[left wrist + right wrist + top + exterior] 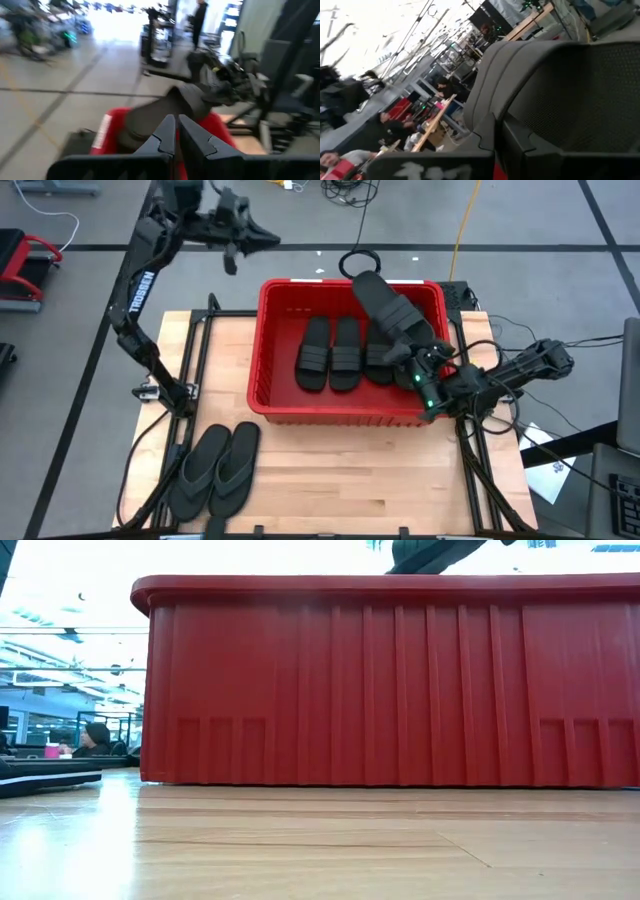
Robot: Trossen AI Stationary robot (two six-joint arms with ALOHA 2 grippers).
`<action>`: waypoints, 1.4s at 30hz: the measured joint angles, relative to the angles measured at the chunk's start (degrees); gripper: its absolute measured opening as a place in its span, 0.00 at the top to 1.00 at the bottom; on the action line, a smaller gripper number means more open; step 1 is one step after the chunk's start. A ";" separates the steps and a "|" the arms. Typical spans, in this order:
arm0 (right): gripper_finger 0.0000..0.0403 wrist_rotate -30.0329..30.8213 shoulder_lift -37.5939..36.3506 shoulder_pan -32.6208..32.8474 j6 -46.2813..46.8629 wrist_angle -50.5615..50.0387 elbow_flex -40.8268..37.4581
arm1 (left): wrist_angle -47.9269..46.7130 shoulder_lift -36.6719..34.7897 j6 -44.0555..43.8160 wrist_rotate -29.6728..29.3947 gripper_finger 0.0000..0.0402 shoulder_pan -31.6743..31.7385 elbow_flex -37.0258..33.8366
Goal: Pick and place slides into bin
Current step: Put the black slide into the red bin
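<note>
The red bin (258, 350) stands mid-table and holds four black slides (344, 353) lying flat side by side. My right gripper (413, 363) is over the bin's right part, shut on a fifth black slide (385, 302), which also shows above the rim in the low view (430, 554). Two greyer thong slides (217, 467) lie flat on the table at the front left. My left gripper (268, 237) is shut and empty, raised beyond the bin's far left corner. My right gripper holds the slide by its end nearest the arm (408, 340), coming from the table's right side. The slide is lifted clear and slants up and away over the bin's far right corner. In the right wrist view the slide (570, 85) fills about the right half of the picture and hides the place of contact.
The bin's ribbed near wall (400, 690) fills the low view. Bare wooden table (360, 470) lies in front of the bin. Cables (358, 260) lie on the floor behind the bin. People sit in the room beyond the table's left.
</note>
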 joint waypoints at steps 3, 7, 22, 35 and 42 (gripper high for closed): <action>1.00 -0.10 -0.07 0.51 2.61 0.03 -1.84 | 0.11 0.01 -0.77 0.34 0.95 -2.84 -4.15; 1.00 -0.03 -0.29 0.42 7.59 -0.05 -5.88 | 1.46 0.07 -0.85 3.89 0.94 -8.40 -11.18; 1.00 -0.08 -6.38 0.55 9.63 0.97 -14.03 | 36.27 11.72 -23.49 1.13 0.53 -26.43 -11.54; 0.99 -0.06 -11.25 0.55 -2.69 0.67 -14.03 | 34.03 24.29 -27.78 5.16 0.65 -27.31 1.50; 0.99 -0.06 -11.40 0.81 2.40 0.36 -14.03 | 18.08 23.62 -9.11 -5.21 0.71 -26.20 0.45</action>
